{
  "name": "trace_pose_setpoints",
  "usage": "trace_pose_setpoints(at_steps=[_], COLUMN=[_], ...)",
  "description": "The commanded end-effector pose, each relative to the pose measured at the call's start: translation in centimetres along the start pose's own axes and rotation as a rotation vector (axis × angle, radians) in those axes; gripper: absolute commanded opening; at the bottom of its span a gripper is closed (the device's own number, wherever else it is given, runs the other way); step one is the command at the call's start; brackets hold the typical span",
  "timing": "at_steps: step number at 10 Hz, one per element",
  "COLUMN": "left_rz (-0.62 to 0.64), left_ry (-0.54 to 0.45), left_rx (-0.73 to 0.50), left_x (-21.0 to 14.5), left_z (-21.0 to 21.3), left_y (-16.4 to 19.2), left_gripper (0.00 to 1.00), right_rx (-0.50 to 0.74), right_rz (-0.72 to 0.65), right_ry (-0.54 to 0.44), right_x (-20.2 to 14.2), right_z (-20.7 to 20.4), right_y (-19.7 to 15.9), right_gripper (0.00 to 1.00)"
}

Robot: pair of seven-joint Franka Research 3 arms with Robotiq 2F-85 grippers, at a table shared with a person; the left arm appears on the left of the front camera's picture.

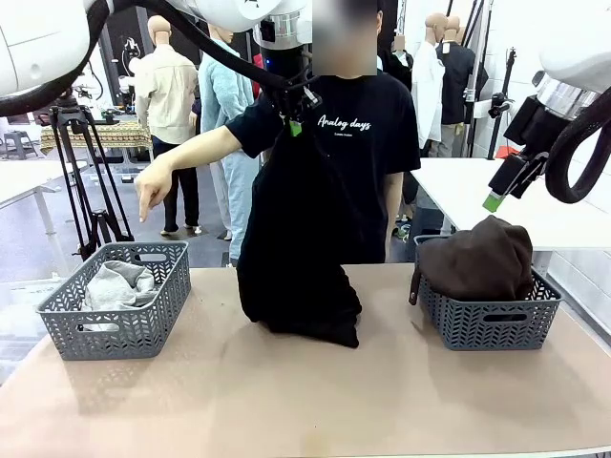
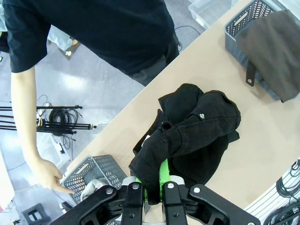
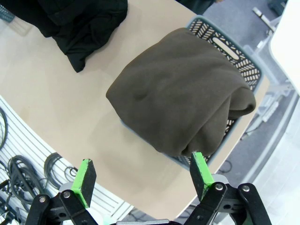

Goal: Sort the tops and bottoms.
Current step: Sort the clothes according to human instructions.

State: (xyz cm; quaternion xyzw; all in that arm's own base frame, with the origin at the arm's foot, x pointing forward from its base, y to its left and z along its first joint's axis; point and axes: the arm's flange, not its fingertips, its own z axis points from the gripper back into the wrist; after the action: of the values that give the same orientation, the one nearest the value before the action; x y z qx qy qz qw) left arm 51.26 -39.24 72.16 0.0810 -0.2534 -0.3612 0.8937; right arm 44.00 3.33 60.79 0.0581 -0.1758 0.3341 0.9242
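A black garment (image 1: 296,277) hangs from my left gripper (image 1: 296,122), which is shut on its top edge high over the table's middle; its lower end rests bunched on the table. From the left wrist the same black garment (image 2: 192,131) drops below my shut left gripper (image 2: 152,183). A dark brown garment (image 1: 477,258) is heaped in the right basket (image 1: 492,324). My right gripper (image 1: 498,196) hovers open just above it, with nothing between its pads (image 3: 200,171); the brown garment (image 3: 183,98) lies under the right gripper (image 3: 140,159). A light grey garment (image 1: 119,283) lies in the left basket (image 1: 119,329).
A person in a black T-shirt stands at the far side behind the hanging garment. Their hand (image 1: 148,196) points down at the left basket (image 2: 96,171). A tripod (image 1: 86,172) stands beyond the table's left. A white table (image 1: 477,191) is at the back right.
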Motion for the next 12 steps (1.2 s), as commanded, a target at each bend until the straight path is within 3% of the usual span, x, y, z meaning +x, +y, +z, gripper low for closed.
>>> trace_pose_setpoints(at_steps=[1, 12], left_rz=[0.003, -0.003], left_ry=[-0.007, -0.023], left_rx=[0.001, 0.012], left_x=[0.0, -0.8], left_z=[0.5, 1.2], left_y=[0.2, 0.4], left_gripper=[0.0, 0.0], right_rx=[-0.01, -0.01], right_rz=[-0.004, -0.004], right_ry=[0.013, 0.013], right_x=[-0.1, -0.1], right_z=[-0.1, -0.1], right_y=[0.1, 0.1], right_gripper=[1.0, 1.0])
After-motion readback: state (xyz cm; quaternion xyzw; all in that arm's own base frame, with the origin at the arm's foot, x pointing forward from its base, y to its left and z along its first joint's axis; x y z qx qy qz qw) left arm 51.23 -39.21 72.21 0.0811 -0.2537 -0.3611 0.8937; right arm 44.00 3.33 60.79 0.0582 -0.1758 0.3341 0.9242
